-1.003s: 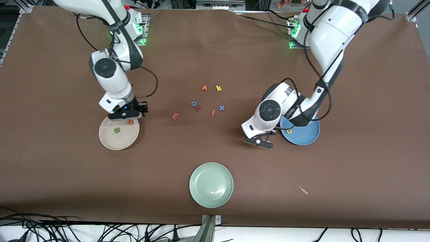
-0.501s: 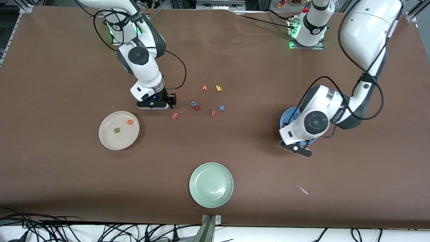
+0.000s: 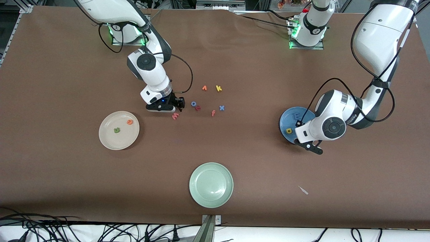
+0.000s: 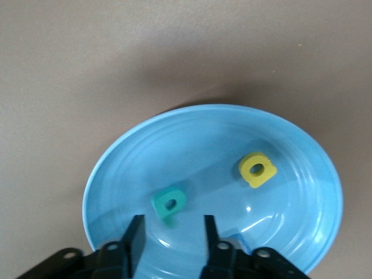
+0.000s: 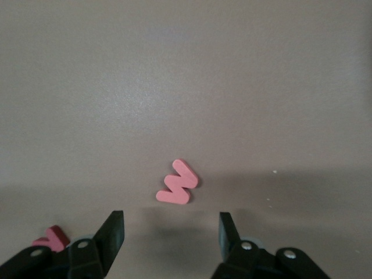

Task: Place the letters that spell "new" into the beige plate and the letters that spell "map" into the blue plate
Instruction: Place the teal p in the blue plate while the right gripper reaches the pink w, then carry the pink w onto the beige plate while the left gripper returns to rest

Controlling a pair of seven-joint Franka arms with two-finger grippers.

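The blue plate (image 3: 285, 121) (image 4: 203, 139) holds the blue m (image 3: 297, 116), the yellow a (image 3: 289, 130) (image 4: 257, 169) and the teal p (image 4: 168, 202). My left gripper (image 3: 310, 147) (image 4: 172, 221) hangs over this plate's near rim, open, with nothing between its fingers and the p just ahead of them. The green n (image 3: 116, 130) and orange e (image 3: 129, 122) lie in the beige plate (image 3: 112, 139). The pink w (image 3: 175, 116) (image 5: 177, 183) lies on the table. My right gripper (image 3: 167, 109) (image 5: 171, 215) is open just above the table beside it.
Loose letters lie mid-table: orange v (image 3: 204, 88), yellow k (image 3: 218, 88), blue o (image 3: 194, 104), a red letter (image 3: 198, 108) (image 5: 51, 237), orange f (image 3: 213, 113), blue x (image 3: 221, 108). A pale green plate (image 3: 211, 184) sits near the front edge, a white scrap (image 3: 303, 190) beside it.
My left gripper swung from beside the blue plate to over it and opened; the teal p now lies in the plate. My right gripper moved from the beige plate to the pink w.
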